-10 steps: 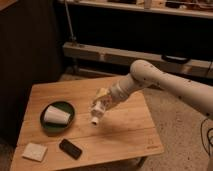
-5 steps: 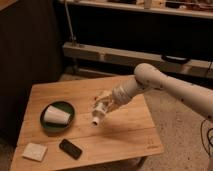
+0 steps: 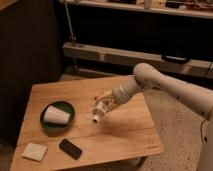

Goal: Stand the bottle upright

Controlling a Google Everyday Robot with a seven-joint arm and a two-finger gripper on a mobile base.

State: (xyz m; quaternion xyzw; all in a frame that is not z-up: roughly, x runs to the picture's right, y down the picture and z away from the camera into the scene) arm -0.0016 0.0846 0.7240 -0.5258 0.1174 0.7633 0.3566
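Slim clear plastic bottle with a white cap (image 3: 98,112) is hanging tilted, cap lowest, just above the middle of the light wooden table (image 3: 125,137). The white robot arm (image 3: 150,80) is extending from the right, and its tool (image 3: 104,105) is clamping the bottle's body. Recommended: rotating the wrist until the base is facing down, lowering squarely onto bare wood, well apart from the round green plate (image 3: 44,122).

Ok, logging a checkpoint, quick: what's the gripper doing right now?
The gripper is closed on the bottle, holding it tilted, white cap pointing down-left, over the wooden table.
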